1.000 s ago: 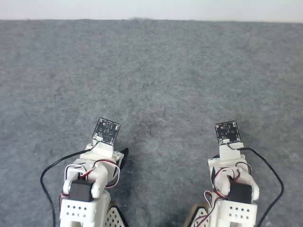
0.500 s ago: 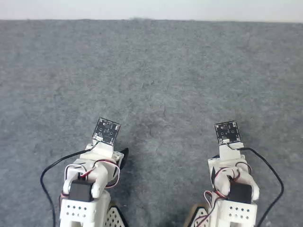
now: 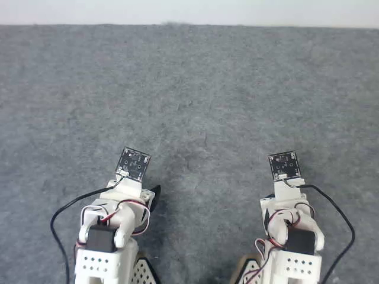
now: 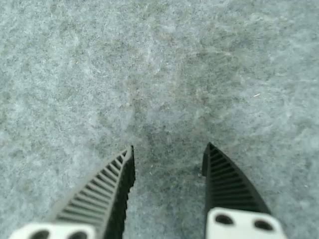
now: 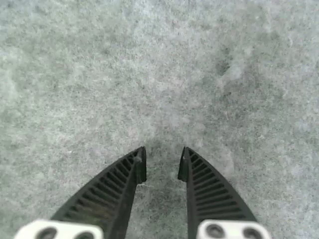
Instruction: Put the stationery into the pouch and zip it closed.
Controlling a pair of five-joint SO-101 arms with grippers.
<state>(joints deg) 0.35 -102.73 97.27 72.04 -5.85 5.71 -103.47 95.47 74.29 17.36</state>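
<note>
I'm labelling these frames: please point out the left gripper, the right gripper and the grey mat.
left gripper (image 4: pixel 170 147), left wrist view, midway between its fingertips.
right gripper (image 5: pixel 163 148), right wrist view, midway between its fingertips.
grey mat (image 3: pixel 195 77), high view, a bare part of its surface.

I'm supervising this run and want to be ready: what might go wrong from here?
The left gripper and right gripper, both open, seem close to the grey felt mat; dropping lower might snag it. A loose black cable looping beside an arm might catch during a swing.
</note>
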